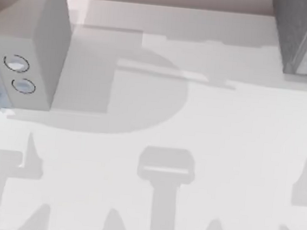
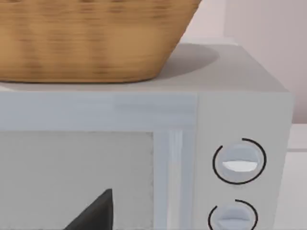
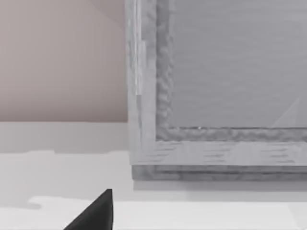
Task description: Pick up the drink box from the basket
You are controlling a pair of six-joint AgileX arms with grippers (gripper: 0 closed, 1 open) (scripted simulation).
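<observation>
left end effector [image 2: 93,213] dark tip nearest the lens, fingers' state unreadable, facing microwave [image 2: 144,158]; wicker basket [image 2: 91,40] on top. right end effector [image 3: 93,213] likewise unreadable, near grey cabinet [image 3: 216,96] on desk [image 1: 196,124].

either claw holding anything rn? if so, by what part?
Cannot tell. One dark claw tip faces the microwave under the basket; no grasp visible.

A rendered kitchen-style setting here, staged on a plain white table [image 1: 197,114] against a pale pinkish wall. At the table's left stands a light grey microwave [image 1: 38,38], two round dials [image 2: 239,162] on its front panel, and a woven wicker basket [image 2: 91,43] sits on its top. At the far right, a grey cabinet-like box [image 1: 305,37].
</observation>
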